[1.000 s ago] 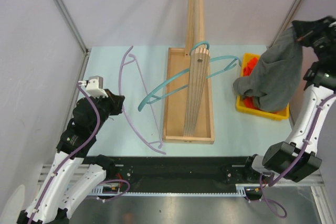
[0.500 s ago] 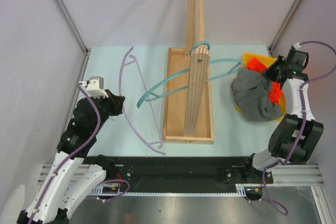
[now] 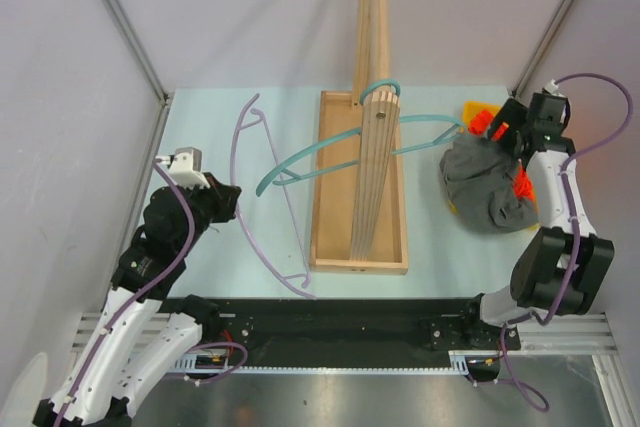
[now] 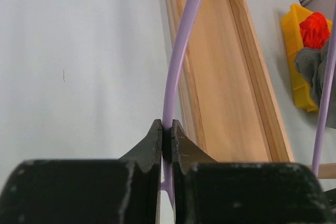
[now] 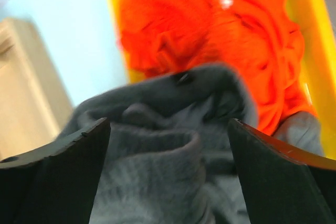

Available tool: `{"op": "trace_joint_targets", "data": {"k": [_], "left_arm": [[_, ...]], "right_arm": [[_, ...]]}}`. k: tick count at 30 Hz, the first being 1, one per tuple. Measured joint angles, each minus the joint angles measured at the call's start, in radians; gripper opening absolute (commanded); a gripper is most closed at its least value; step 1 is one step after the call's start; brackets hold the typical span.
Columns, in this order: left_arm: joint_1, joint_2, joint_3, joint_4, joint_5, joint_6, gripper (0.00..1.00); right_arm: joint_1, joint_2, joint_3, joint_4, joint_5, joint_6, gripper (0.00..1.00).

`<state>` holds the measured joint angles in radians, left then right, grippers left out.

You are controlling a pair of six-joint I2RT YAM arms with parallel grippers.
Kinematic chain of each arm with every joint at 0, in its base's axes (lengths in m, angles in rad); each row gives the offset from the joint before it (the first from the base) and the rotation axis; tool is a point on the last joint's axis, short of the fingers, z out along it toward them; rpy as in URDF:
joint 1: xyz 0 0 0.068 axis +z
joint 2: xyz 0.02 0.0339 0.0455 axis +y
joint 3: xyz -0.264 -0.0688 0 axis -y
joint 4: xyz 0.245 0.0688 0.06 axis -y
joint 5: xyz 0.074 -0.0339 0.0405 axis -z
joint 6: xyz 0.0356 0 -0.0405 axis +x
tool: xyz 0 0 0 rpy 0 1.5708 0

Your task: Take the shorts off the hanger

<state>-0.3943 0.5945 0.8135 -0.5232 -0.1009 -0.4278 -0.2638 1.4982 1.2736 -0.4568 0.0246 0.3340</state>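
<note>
Release is what we note first. A second ago our right hand (image 3: pixel 512 127) held the grey shorts (image 3: pixel 485 187) aloft over the desk's (image 3: pixel 210 137) right edge. Now its jaws stand wide apart and empty, just above them. The grey shorts lie slumped in a heap, a thick soft knit with a rolled waistband, draped over the yellow bin (image 3: pixel 470 107) and spilling onto the desk. The orange-red shorts (image 5: pixel 210 40), crumpled and bright, show beneath them at the bin's far end. Our left hand (image 4: pixel 167 135) stays clenched on the thin, smooth lilac hanger (image 4: pixel 178 72) near the desk's left edge. The teal hanger (image 3: pixel 300 162) hangs bare on the wooden stand (image 3: pixel 375 97). We judge both pairs are off and little remains.
</note>
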Motion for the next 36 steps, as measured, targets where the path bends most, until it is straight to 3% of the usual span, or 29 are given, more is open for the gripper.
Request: {"op": "trace_joint_targets", "data": {"k": [5,9,15,20,30,36], "left_arm": [[0.0,-0.001,0.0,0.0,0.001,0.0,0.0],[0.0,-0.001,0.0,0.008,0.008,-0.001,0.0],[0.0,-0.007,-0.004,0.014,0.019,-0.001,0.0],[0.0,-0.022,-0.023,0.012,0.021,-0.002,0.0],[0.0,-0.035,-0.035,0.012,0.026,-0.009,0.0],[0.0,-0.02,-0.036,0.012,0.028,-0.009,0.0]], "right_arm": [[0.095,-0.171,0.0,-0.058,0.017,0.005,1.0],[0.238,-0.332,0.013,-0.088,0.055,0.005,1.0],[0.378,-0.378,0.014,-0.198,0.086,0.052,1.0],[0.389,-0.404,-0.148,-0.214,0.038,0.127,0.91],[0.405,-0.43,-0.429,-0.196,0.013,0.198,0.96],[0.19,-0.361,-0.443,-0.092,-0.045,0.179,0.95]]}}
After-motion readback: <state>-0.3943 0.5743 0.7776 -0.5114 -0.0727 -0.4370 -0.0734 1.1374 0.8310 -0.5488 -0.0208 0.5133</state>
